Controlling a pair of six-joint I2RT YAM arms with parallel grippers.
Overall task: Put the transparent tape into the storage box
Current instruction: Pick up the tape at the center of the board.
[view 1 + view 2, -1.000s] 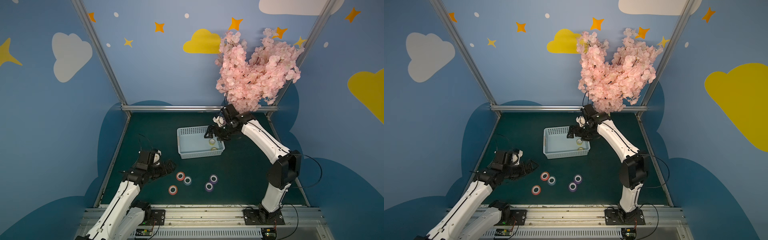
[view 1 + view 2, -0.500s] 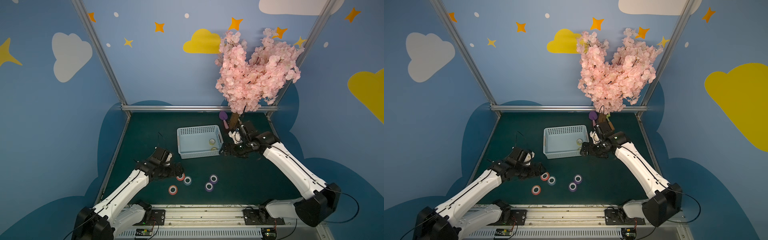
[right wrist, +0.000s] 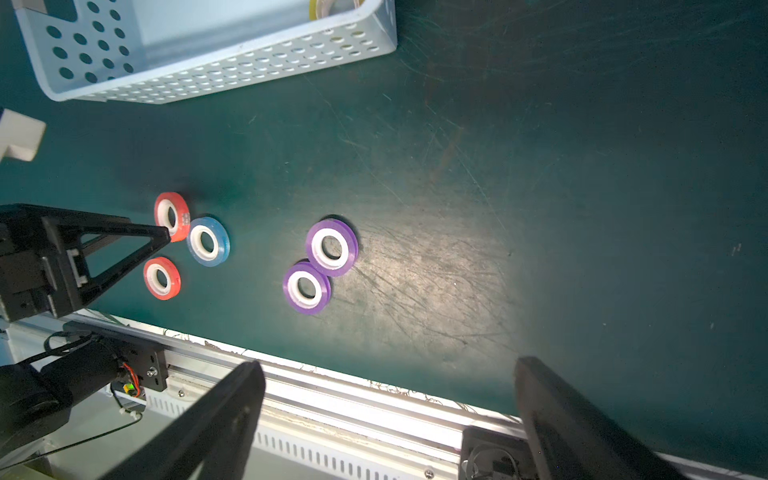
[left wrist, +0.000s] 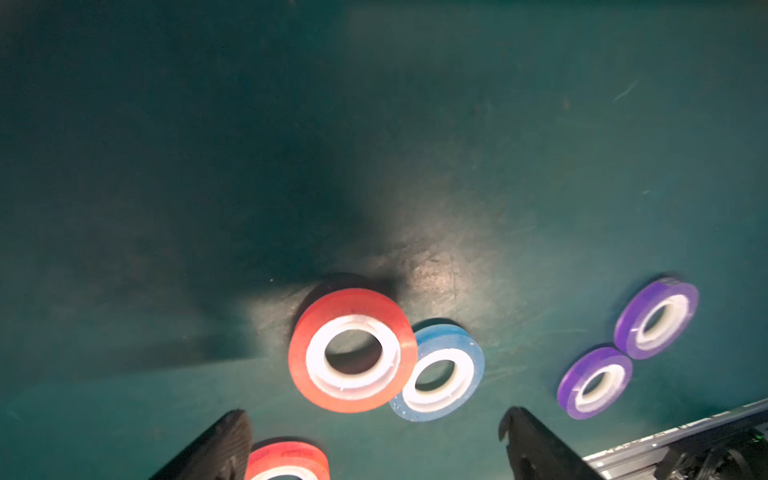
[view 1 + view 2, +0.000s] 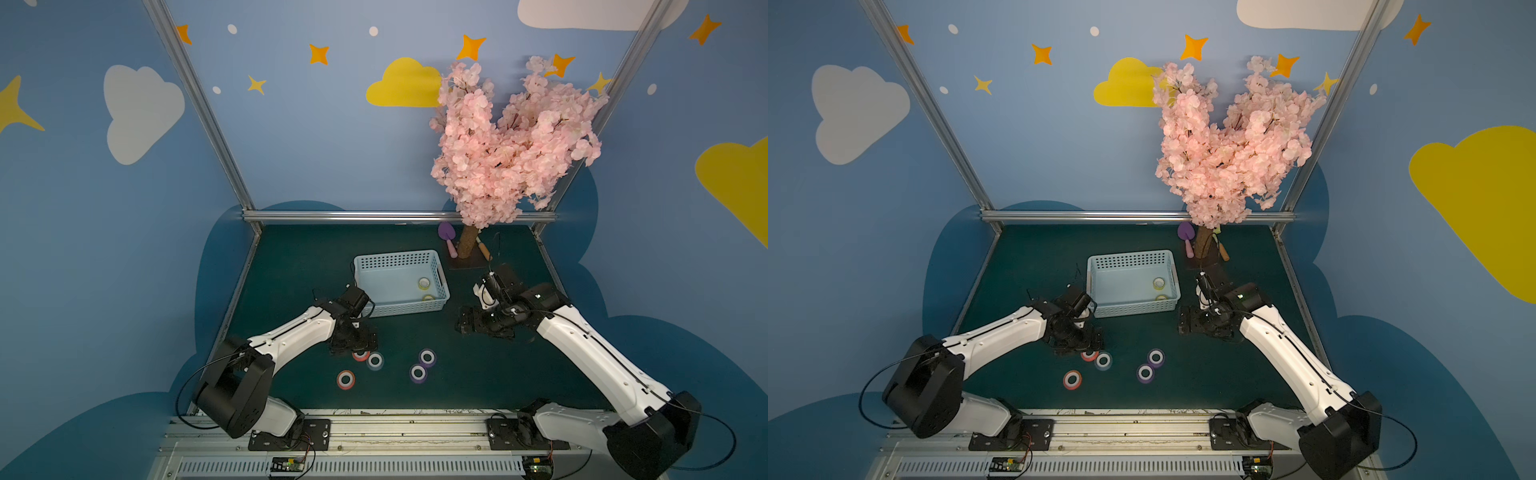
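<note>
The storage box [image 5: 409, 308] [image 5: 1133, 308] [image 3: 232, 70], a pale blue perforated basket, stands mid-table with two yellowish transparent tape rolls [image 5: 424, 283] [image 5: 1158, 283] in its right end. On the mat in front lie coloured see-through rolls: red [image 4: 352, 350], blue [image 4: 438, 372] [image 5: 375, 360], a second red [image 5: 345, 379] and two purple [image 5: 427, 357] [image 5: 418, 373]. My left gripper [image 5: 353, 345] [image 4: 374, 436] hangs open just above the red and blue pair, holding nothing. Right of the box my right gripper [image 5: 465, 325] [image 3: 386, 399] hovers open and empty.
A pink blossom tree [image 5: 511, 141] with its trunk [image 5: 467, 243] and a purple scoop [image 5: 446, 232] stands at the back right. Metal frame posts border the mat. An aluminium rail [image 5: 374, 428] runs along the front edge.
My left gripper has reached forward from the left to over the red and blue rolls. The right arm has drawn back from above the box to its right side.
</note>
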